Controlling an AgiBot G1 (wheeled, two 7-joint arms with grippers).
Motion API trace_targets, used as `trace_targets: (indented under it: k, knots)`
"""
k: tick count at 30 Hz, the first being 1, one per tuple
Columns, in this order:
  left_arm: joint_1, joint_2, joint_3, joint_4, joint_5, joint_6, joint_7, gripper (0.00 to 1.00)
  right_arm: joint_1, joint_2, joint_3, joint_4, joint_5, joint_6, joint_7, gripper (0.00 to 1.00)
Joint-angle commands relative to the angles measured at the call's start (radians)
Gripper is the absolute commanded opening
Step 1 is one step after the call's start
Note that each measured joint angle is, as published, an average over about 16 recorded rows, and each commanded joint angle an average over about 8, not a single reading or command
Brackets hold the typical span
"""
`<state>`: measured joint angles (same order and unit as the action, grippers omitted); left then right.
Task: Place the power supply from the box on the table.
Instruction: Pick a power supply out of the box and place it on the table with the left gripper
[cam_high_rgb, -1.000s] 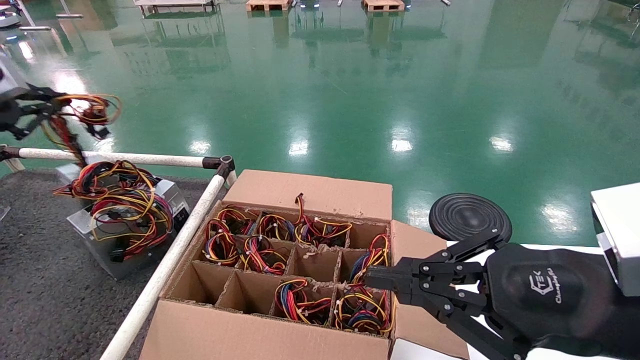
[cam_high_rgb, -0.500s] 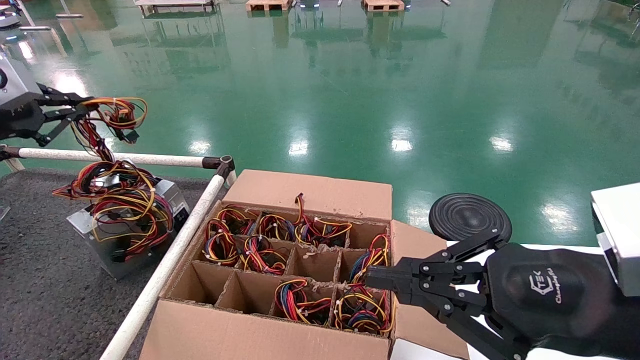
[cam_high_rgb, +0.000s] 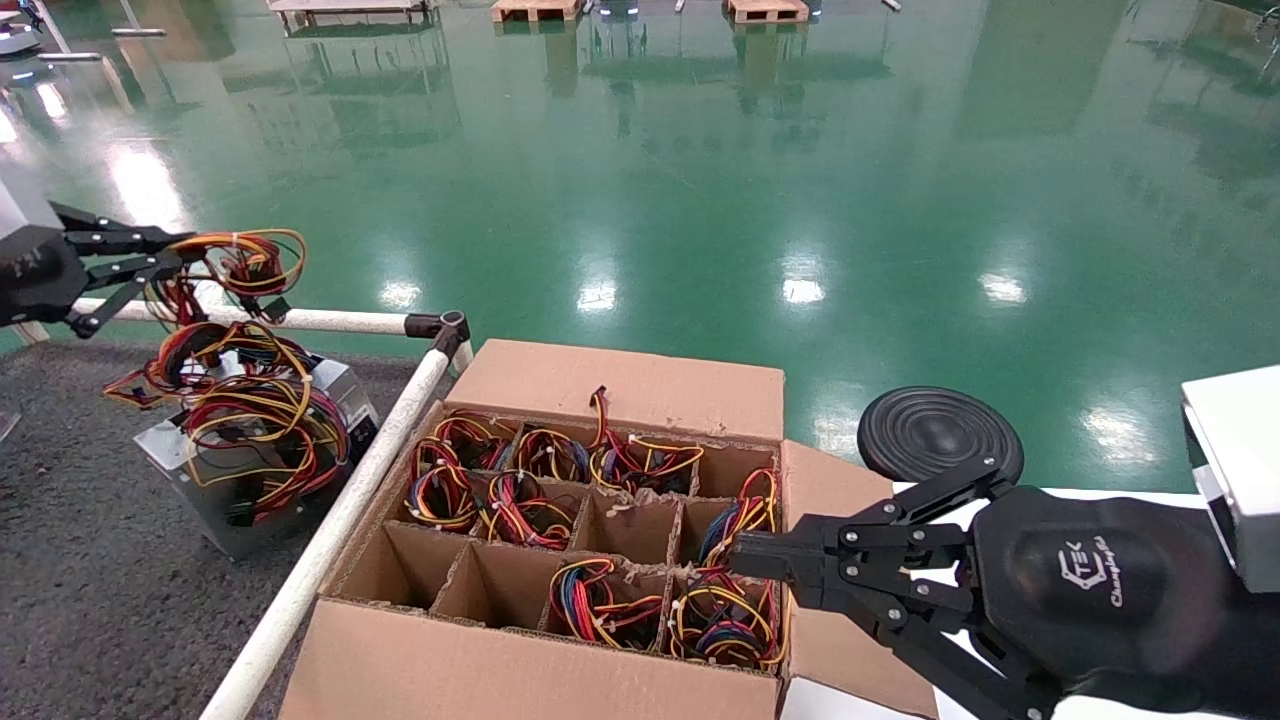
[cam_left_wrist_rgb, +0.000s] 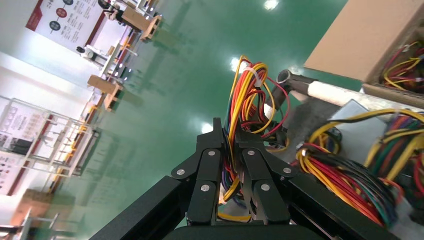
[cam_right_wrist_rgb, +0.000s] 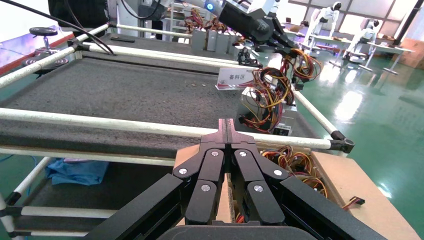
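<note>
Head view: my left gripper (cam_high_rgb: 185, 250) is pinching the wire bundle (cam_high_rgb: 240, 262) of the power supply (cam_high_rgb: 250, 440), jaws clamped narrow on it. Compared with half a second ago the gripper is sitting lower and a bit farther in toward the box (cam_high_rgb: 560, 560), the bundle now dipping to the white rail (cam_high_rgb: 330, 520). Another supply is resting on the table (cam_high_rgb: 80, 580), just beside the rail, outside the box, unchanged since a second ago. My right gripper (cam_high_rgb: 735, 565) is hanging over the box's right-hand cells, fingers pressed together on nothing, unmoved.

Left wrist view: the left gripper (cam_left_wrist_rgb: 229, 136) fingers are closing on the red, yellow and orange wires (cam_left_wrist_rgb: 247, 95); another supply's grey case (cam_left_wrist_rgb: 360, 120) is lying past them by the rail.

Right wrist view: the right gripper (cam_right_wrist_rgb: 227, 124) tips are touching each other, empty; another supply (cam_right_wrist_rgb: 265, 107) is sitting on the table (cam_right_wrist_rgb: 125, 90) farther off.
</note>
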<state>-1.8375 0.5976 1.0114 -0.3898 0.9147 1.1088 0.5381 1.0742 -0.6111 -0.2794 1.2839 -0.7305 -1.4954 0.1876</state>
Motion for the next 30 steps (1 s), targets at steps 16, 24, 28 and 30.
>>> trace_targets:
  k: [16, 24, 28, 30]
  knots:
    - [0.084, -0.132, -0.014, 0.036, -0.068, 0.030, -0.025, 0.00, 0.000, 0.000, 0.000, 0.000, 0.000, 0.000, 0.000, 0.00]
    - [0.125, -0.168, -0.024, 0.052, -0.092, 0.042, -0.029, 0.85, 0.000, 0.000, 0.000, 0.000, 0.000, 0.000, 0.000, 0.00]
    - [0.136, -0.170, -0.027, 0.052, -0.100, 0.047, -0.030, 1.00, 0.000, 0.000, 0.000, 0.000, 0.000, 0.000, 0.000, 0.00]
    - [0.141, -0.170, -0.028, 0.052, -0.104, 0.050, -0.030, 1.00, 0.000, 0.000, 0.000, 0.000, 0.000, 0.000, 0.000, 0.00]
